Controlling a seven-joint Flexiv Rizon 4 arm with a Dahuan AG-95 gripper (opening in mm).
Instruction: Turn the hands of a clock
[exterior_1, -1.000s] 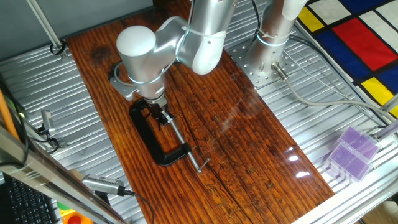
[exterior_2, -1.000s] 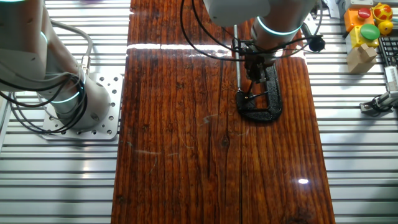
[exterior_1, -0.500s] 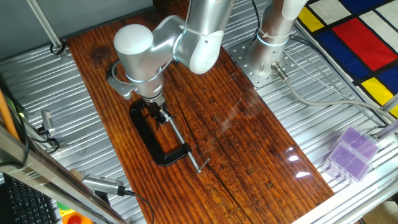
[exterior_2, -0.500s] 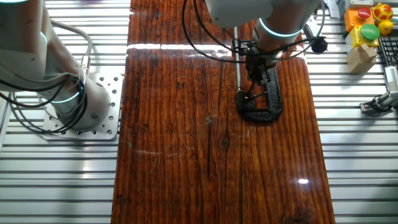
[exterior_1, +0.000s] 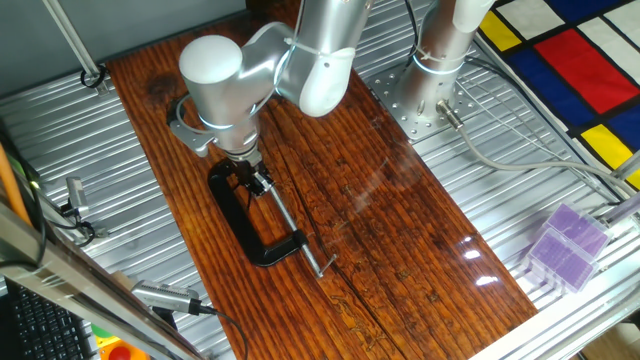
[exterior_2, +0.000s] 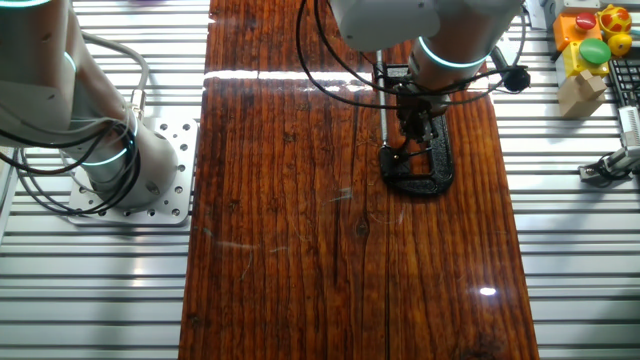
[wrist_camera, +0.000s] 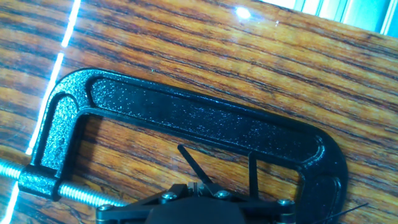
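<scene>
A black C-clamp (wrist_camera: 205, 121) lies flat on the wooden board; it also shows in one fixed view (exterior_1: 240, 215) and in the other fixed view (exterior_2: 436, 165). In its jaw sits a tiny clock: two thin black hands, one slanting (wrist_camera: 191, 165) and one upright (wrist_camera: 250, 171), reach out from under my gripper. My gripper (wrist_camera: 196, 186) points straight down onto the clock's centre with its jaws drawn together on a small pale knob. In the fixed views the gripper (exterior_1: 252, 180) (exterior_2: 415, 120) hides the clock.
The clamp's long screw rod (exterior_1: 296, 232) runs towards the board's front. The arm's base plate (exterior_1: 415, 95) stands at the back right. A purple box (exterior_1: 565, 245) sits on the metal table, and coloured blocks (exterior_2: 590, 45) lie beside the board.
My wrist has turned a little about its vertical axis while staying over the clamp's jaw. The clamp has not moved.
</scene>
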